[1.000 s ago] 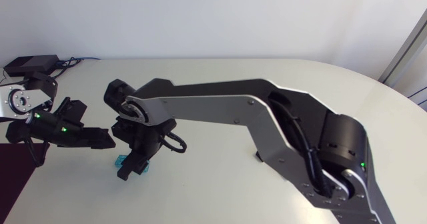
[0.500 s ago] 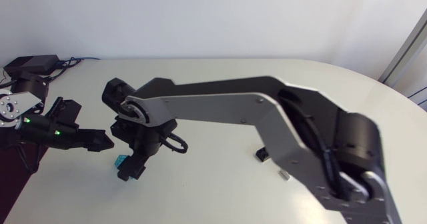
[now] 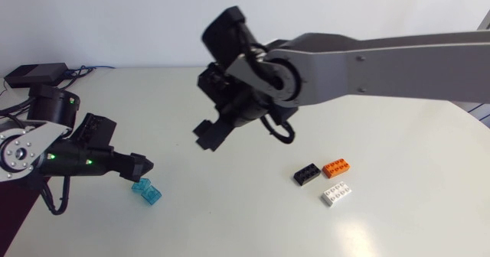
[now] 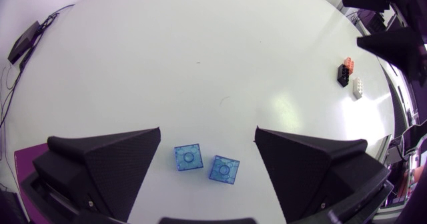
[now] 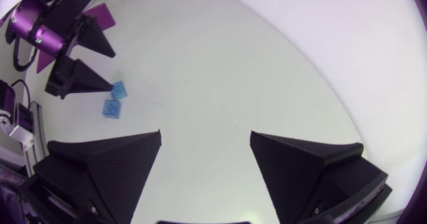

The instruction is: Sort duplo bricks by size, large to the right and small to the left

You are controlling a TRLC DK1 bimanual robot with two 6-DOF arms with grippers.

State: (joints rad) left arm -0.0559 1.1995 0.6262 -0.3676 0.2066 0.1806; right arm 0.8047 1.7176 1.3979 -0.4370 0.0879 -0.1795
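Two small, square, translucent blue bricks point(image 4: 188, 159).

Our right jaws stand wide apart with nothing between them, above the white tabletop point(image 5: 220, 71). Well ahead of them and off to one side lie two small blue bricks point(image 5: 119, 89) point(image 5: 111, 109), just beside each other. Slightly farther out, our left jaws are parted too.

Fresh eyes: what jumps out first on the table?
The big right arm spans the table, its right gripper open past the middle. Two small blue bricks lie side by side under the open left gripper; a black brick, an orange brick and a white brick cluster on the right.
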